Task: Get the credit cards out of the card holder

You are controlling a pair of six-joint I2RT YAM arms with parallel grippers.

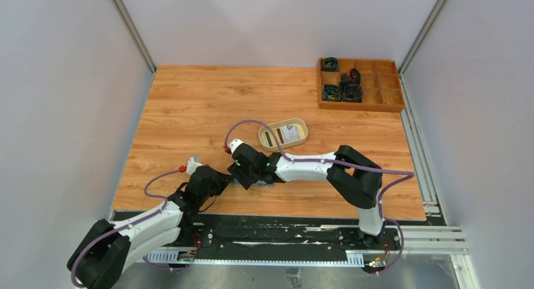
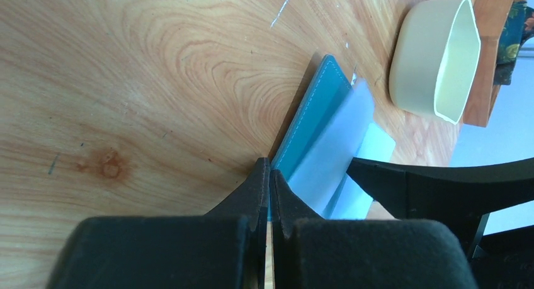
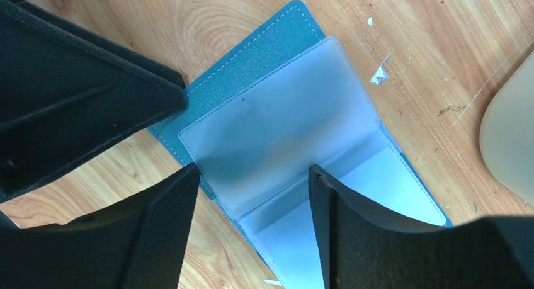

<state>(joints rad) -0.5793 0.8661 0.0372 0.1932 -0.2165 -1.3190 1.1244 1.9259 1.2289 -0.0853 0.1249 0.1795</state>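
Note:
The teal-blue card holder (image 3: 252, 56) lies open on the wood, with its frosted card sleeves (image 3: 283, 113) spread out. I see no card in the sleeves. My right gripper (image 3: 252, 175) is open and hovers over the sleeves, one finger on each side of the fold. My left gripper (image 2: 269, 169) is shut on the edge of the holder's teal cover (image 2: 315, 113). In the top view both grippers, left (image 1: 221, 179) and right (image 1: 242, 174), meet over the holder and hide most of it. Two credit cards (image 1: 282, 135), one dark-striped and one whitish, lie in the beige tray.
The beige oval tray (image 1: 303, 126) stands just behind the grippers; it also shows in the left wrist view (image 2: 434, 62) and at the right edge of the right wrist view (image 3: 510, 138). A wooden compartment box (image 1: 378, 99) with dark items sits at the back right.

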